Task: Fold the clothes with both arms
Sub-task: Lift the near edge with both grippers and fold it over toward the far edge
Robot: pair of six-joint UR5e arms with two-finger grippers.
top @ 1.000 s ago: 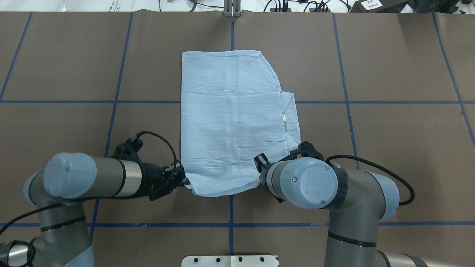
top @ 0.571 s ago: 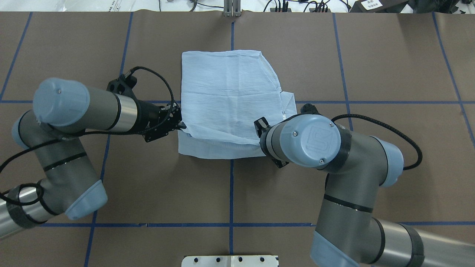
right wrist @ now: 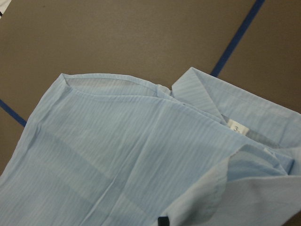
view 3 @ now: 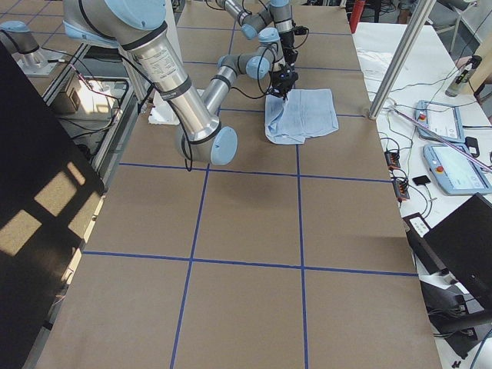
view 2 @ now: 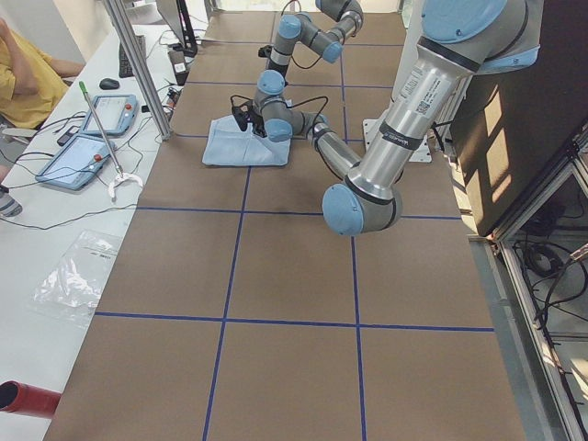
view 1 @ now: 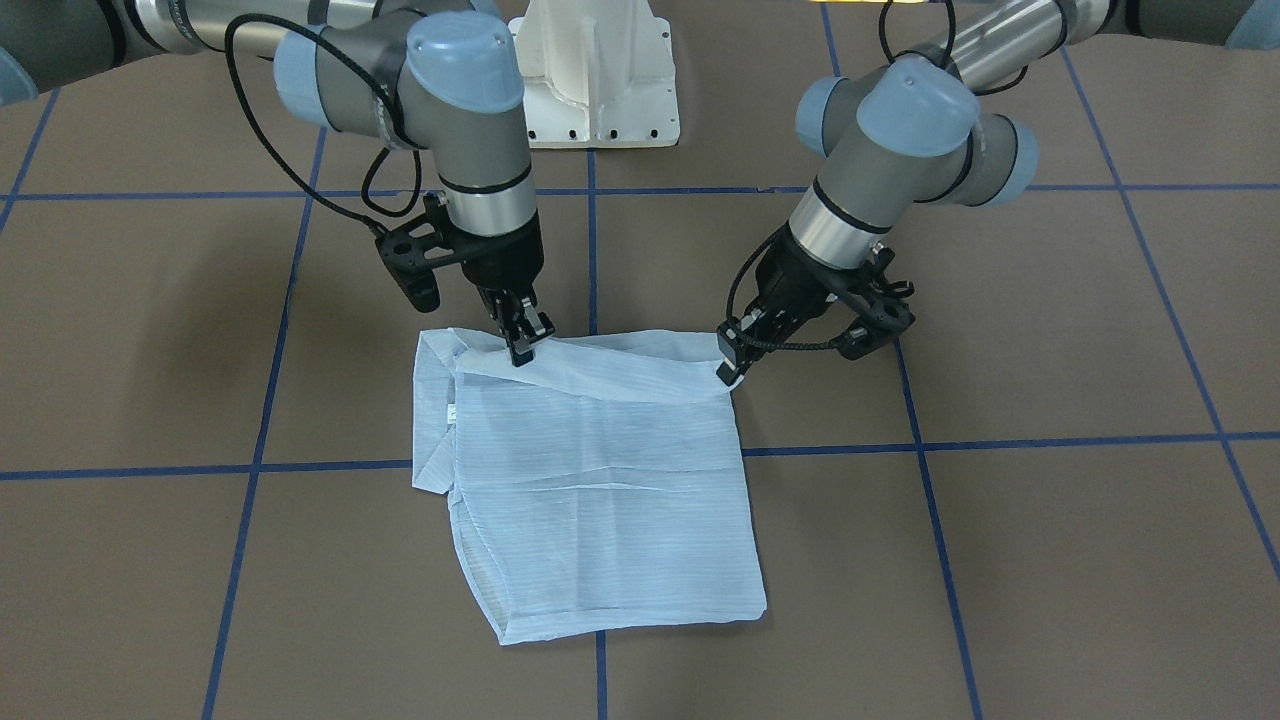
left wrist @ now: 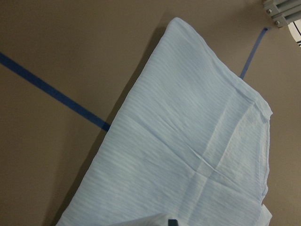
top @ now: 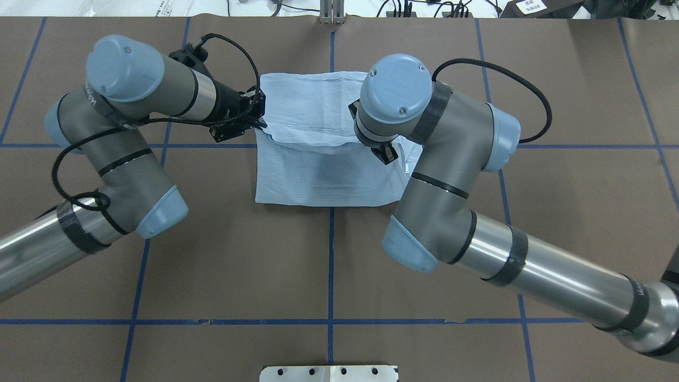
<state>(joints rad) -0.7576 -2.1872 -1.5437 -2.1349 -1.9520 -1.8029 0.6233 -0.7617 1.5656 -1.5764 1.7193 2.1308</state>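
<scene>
Left fingers [view 1: 728,347], right fingers [view 1: 521,343] on shirt [view 1: 600,480] edge corners

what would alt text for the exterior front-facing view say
Two robot arms each pinch a corner of a light blue shirt, holding its far edge above a brown table. The right arm's fingers are on the view's left, the left arm's fingers on its right.

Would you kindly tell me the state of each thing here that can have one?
shirt: partly folded, one edge held raised over the rest, which lies flat.
left gripper: shut on one corner of the raised edge.
right gripper: shut on the other corner.
</scene>
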